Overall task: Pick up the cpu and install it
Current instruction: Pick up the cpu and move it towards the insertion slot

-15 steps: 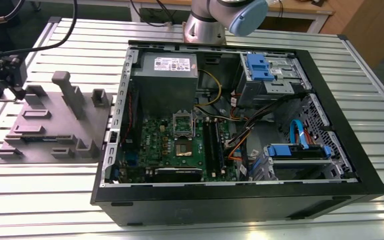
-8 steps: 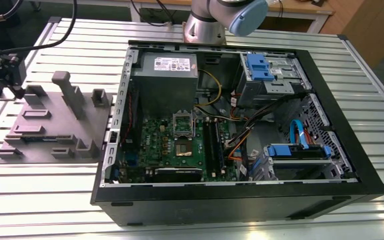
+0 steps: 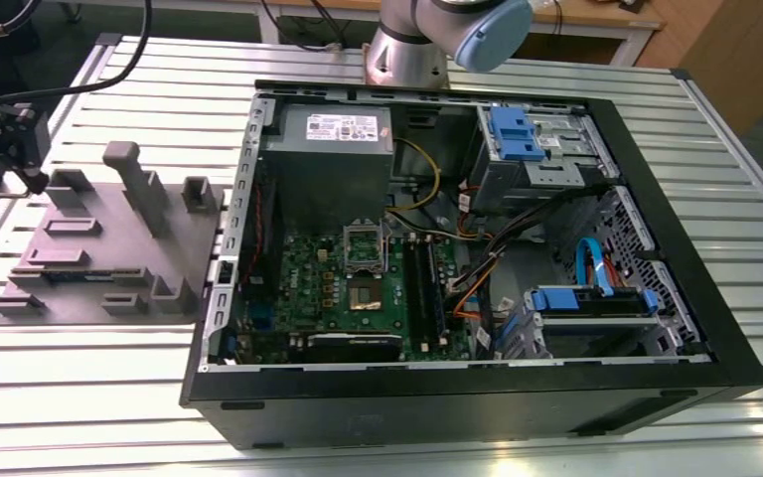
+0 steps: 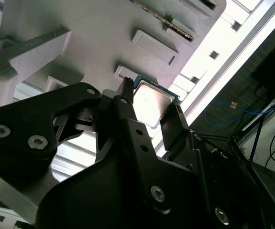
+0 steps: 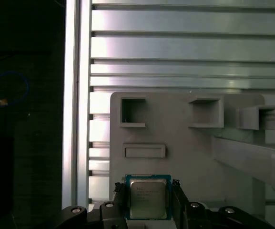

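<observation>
The cpu [image 5: 147, 198], a small square chip with a silvery top and a green rim, sits between my two black fingers, which press against its opposite edges. In the second wrist view the cpu [image 4: 151, 102] shows the same way, with the grey fixture plate [image 4: 99, 33] behind it. My gripper [image 5: 147, 187] is shut on the chip. In the exterior view my gripper [image 3: 17, 169] hangs at the far-left corner of the grey fixture plate [image 3: 103, 248], well away from the green board [image 3: 355, 293] and its metal-framed socket [image 3: 362, 248] inside the open computer case [image 3: 699, 328].
The fixture plate carries raised blocks and posts [image 3: 136, 189]. Inside the case are a grey power supply box [image 3: 329, 134], blue drive brackets [image 3: 521, 134] and loose cables [image 3: 488, 268]. Everything rests on a slatted aluminium table [image 3: 76, 397]. The arm's base [image 3: 408, 50] stands behind the case.
</observation>
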### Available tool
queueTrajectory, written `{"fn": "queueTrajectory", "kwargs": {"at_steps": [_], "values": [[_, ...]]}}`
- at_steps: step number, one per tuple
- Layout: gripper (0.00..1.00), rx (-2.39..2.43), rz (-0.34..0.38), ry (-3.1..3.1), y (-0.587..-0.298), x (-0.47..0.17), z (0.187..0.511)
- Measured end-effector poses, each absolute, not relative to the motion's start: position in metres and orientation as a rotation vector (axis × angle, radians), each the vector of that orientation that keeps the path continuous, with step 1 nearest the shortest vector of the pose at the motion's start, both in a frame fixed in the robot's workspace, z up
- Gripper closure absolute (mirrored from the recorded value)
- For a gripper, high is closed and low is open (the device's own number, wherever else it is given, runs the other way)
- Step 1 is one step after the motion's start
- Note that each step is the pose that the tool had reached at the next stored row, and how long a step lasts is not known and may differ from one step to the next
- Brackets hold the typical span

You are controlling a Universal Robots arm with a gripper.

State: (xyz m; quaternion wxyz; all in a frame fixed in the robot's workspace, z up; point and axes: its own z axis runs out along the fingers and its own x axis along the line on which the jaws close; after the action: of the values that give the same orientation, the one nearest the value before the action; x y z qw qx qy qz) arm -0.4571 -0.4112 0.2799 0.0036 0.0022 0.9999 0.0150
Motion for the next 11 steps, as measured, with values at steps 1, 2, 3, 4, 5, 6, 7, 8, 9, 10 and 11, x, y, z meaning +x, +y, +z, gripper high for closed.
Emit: {"fn": "queueTrajectory", "kwargs": {"at_steps": [1, 2, 3, 4, 5, 6, 7, 8, 9, 10, 11], "values": [[0.53, 0.007, 0.047, 3.134, -0.4112, -0.4571, 0.2801], [0.53, 0.007, 0.047, 3.134, -0.4112, -0.4571, 0.2804], [0.53, 0.007, 0.047, 3.134, -0.4112, -0.4571, 0.2806], [0.53, 0.007, 0.047, 3.134, -0.4112, -0.4571, 0.2809], [0.53, 0.007, 0.047, 3.134, -0.4112, -0.4571, 0.2814], [0.53, 0.007, 0.047, 3.134, -0.4112, -0.4571, 0.2819], [0.53, 0.007, 0.047, 3.134, -0.4112, -0.4571, 0.2822], [0.53, 0.007, 0.047, 3.134, -0.4112, -0.4571, 0.2828], [0.53, 0.007, 0.047, 3.134, -0.4112, -0.4571, 0.2833], [0.53, 0.007, 0.047, 3.134, -0.4112, -0.4571, 0.2838], [0.53, 0.007, 0.047, 3.134, -0.4112, -0.4571, 0.2842]]}}
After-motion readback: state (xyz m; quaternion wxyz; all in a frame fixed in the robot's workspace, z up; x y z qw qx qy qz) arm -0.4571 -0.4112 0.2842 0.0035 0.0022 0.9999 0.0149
